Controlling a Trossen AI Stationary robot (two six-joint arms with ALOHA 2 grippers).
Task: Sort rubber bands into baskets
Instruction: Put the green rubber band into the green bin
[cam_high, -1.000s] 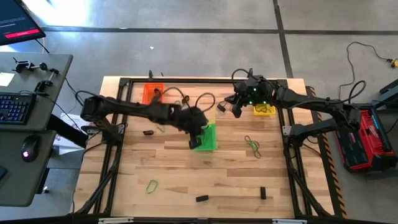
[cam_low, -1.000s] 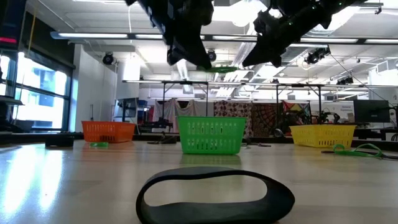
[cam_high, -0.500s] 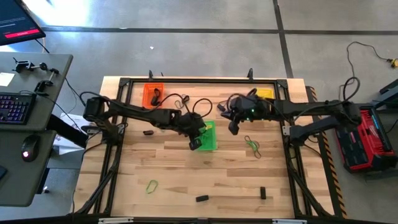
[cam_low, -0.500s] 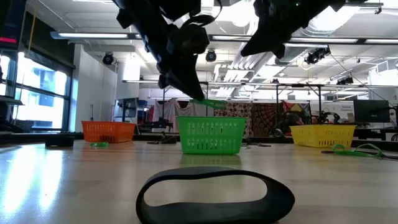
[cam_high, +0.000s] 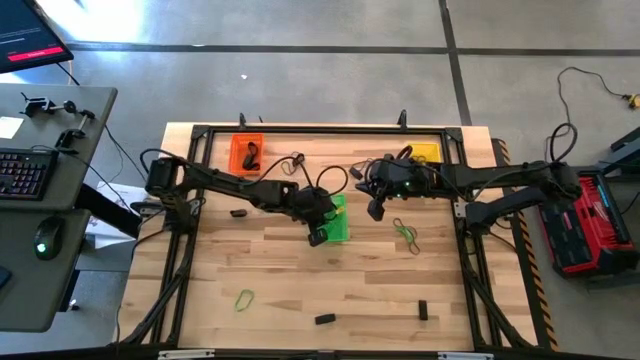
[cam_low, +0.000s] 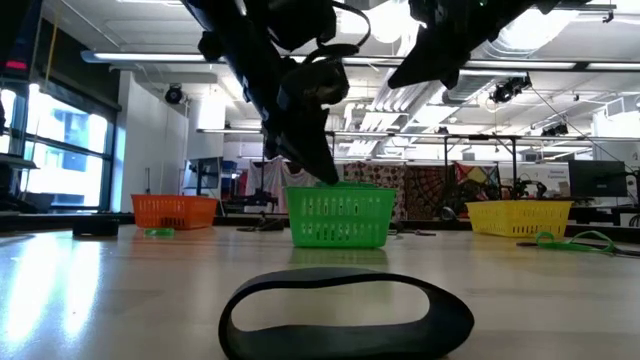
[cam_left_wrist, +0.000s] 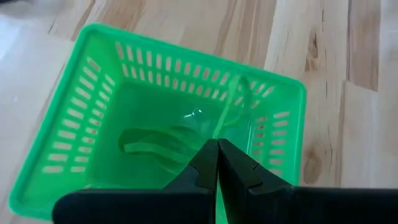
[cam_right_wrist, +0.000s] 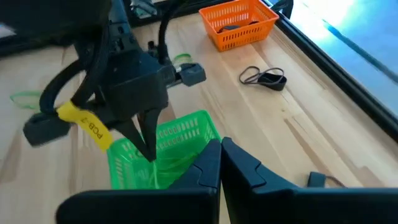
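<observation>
Pale wood planks form the tabletop (cam_high: 300, 270), framed by a black metal rail, standing on a grey concrete floor (cam_high: 300, 60). Seen from above, three baskets sit toward twelve o'clock: the orange basket (cam_high: 246, 151) at eleven, the green basket (cam_high: 338, 220) near the centre, the yellow basket (cam_high: 426, 152) at one. The left hand (cam_high: 318, 235) dips into the green basket, clenched on a thin green rubber band (cam_left_wrist: 227, 115) that hangs into it; another green band (cam_left_wrist: 155, 143) lies on the basket floor. The right hand (cam_high: 377, 208) hovers just beside the green basket at its three o'clock side, clenched and empty. Loose bands lie on the wood: a green loop (cam_high: 244, 298) at seven o'clock, a green tangle (cam_high: 405, 232) at three, dark bundles (cam_high: 324, 319) at six. Beyond the tabletop, the level view shows a workshop room with ceiling strip lights (cam_low: 150, 58). A desk with a keyboard (cam_high: 22, 172) stands at nine o'clock.
</observation>
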